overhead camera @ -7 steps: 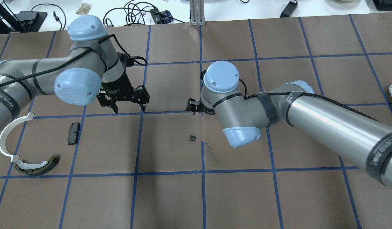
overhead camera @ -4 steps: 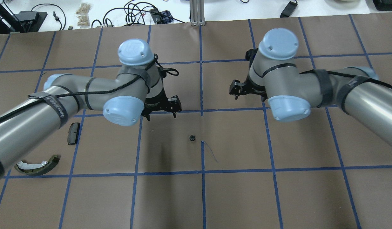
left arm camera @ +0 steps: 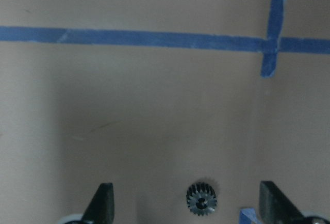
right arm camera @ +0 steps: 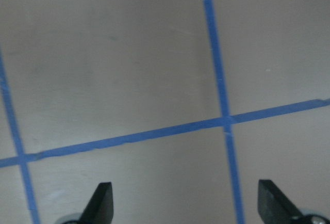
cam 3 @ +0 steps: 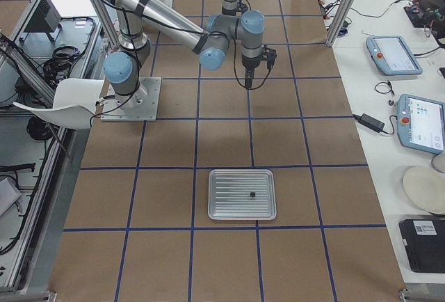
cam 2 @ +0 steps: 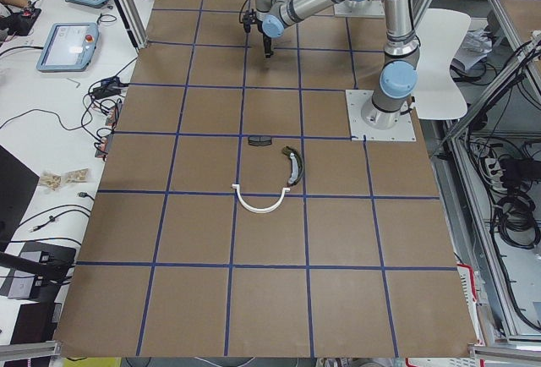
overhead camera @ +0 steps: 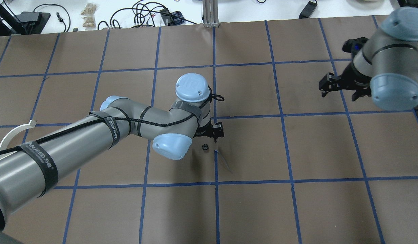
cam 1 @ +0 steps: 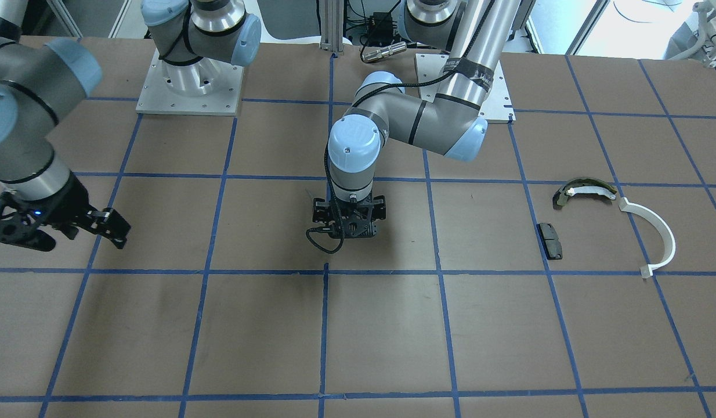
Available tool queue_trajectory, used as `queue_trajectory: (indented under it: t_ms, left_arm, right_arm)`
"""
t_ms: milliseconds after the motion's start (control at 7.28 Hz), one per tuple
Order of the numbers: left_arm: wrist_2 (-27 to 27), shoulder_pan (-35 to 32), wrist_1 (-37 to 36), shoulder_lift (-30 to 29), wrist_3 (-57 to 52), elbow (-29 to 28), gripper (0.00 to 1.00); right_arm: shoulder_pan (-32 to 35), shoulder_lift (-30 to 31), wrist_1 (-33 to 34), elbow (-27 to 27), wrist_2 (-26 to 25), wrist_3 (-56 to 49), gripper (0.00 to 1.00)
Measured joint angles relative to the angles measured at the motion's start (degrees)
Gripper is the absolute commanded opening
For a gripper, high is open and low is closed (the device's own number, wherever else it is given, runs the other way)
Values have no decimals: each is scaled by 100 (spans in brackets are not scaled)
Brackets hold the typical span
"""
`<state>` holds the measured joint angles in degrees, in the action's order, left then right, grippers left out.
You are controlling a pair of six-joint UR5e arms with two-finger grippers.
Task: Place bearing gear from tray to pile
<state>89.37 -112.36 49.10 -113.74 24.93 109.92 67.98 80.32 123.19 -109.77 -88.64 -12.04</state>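
Observation:
The bearing gear (overhead camera: pixel 205 146) is a small black toothed wheel lying on the brown paper near the table's middle. In the left wrist view the gear (left arm camera: pixel 201 199) lies between the two open fingers. My left gripper (overhead camera: pixel 210 134) is open just above it and holds nothing. My right gripper (overhead camera: pixel 342 89) is open and empty, far off at the right. The pile lies at the left end: an olive-green shoe (cam 1: pixel 584 190), a white arc (cam 1: pixel 654 232) and a black pad (cam 1: pixel 550 240). In the overhead view my left arm hides all of it but the arc's end (overhead camera: pixel 12 134).
A metal tray (cam 3: pixel 219 208) sits at the right end of the table with one small dark part (cam 3: pixel 252 194) in it. Blue tape lines (overhead camera: pixel 215 183) grid the brown paper. Cables and boxes lie beyond the far edge.
My left arm has swung right from beside the pile to just over the gear. My right arm has pulled back from the gear toward the far right. The gear has not moved.

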Motion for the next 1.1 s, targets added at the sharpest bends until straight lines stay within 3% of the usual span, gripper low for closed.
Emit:
queue_trajectory:
  t_ms: [137,275,412,1099]
  left_arm:
    - [3,-21,-201,-49,1,109,44]
    - [9,-27,-303,-89,-2,159,10]
    - [17,-29,-341,-98,4,181,0]
    - [91,56,-280,43,-62,134,0]
  right_arm:
    - [-601,-8,-19,20,-14,-882,100]
    - [-1094,-37,-14,101,-35,-1591,100]
    - [-1452,-124,-10,280,-74,-2191,100]
    - [-2463,-1623,-26,1900,-222,-3995,95]
